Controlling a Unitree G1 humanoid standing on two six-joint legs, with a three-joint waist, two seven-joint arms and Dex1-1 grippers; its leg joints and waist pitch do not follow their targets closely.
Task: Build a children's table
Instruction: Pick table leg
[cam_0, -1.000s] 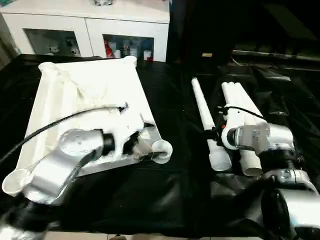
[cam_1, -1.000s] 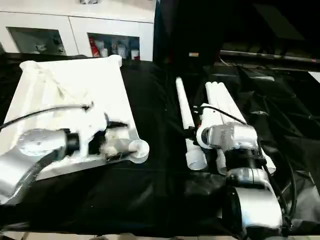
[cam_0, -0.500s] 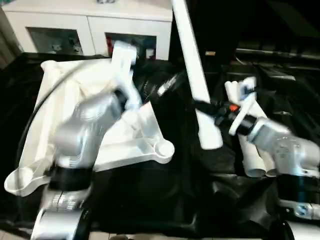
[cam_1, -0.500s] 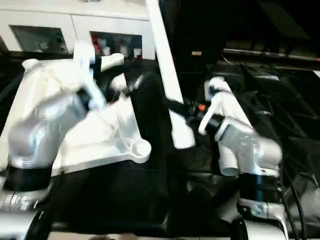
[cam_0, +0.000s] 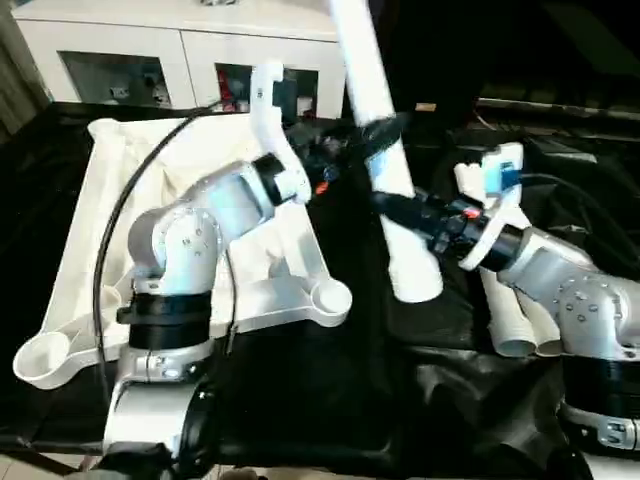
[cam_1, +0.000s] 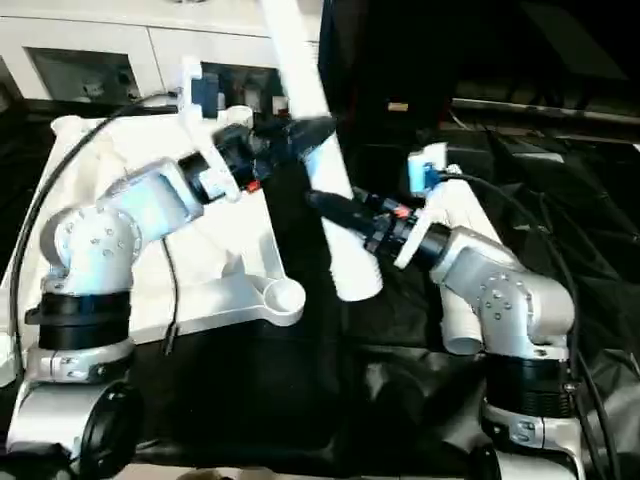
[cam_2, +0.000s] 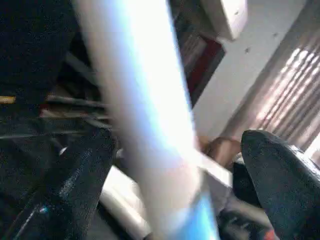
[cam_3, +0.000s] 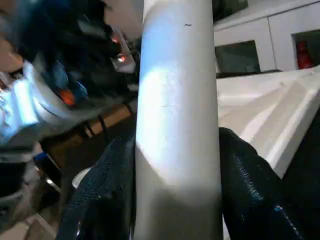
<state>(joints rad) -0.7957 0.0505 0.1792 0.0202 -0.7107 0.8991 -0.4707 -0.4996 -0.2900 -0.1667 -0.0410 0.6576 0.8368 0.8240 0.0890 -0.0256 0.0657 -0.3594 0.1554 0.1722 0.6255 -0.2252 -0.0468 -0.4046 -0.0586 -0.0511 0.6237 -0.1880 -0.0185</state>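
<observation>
Aloft, right claw (cam_1: 335, 208) clenches tilted leg, left claw (cam_1: 305, 135) open around it (arms converging).

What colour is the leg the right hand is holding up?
White: the raised leg shows best in the left eye view.

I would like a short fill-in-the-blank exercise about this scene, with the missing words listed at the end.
1. The raised leg is held by ____ gripper only.
2. The left gripper is open around this leg, ____ than the right gripper.
3. The table top lies on the ____ cloth.
4. The other legs lie on the robot's ____ side.

Missing words: one; higher; black; right
</observation>
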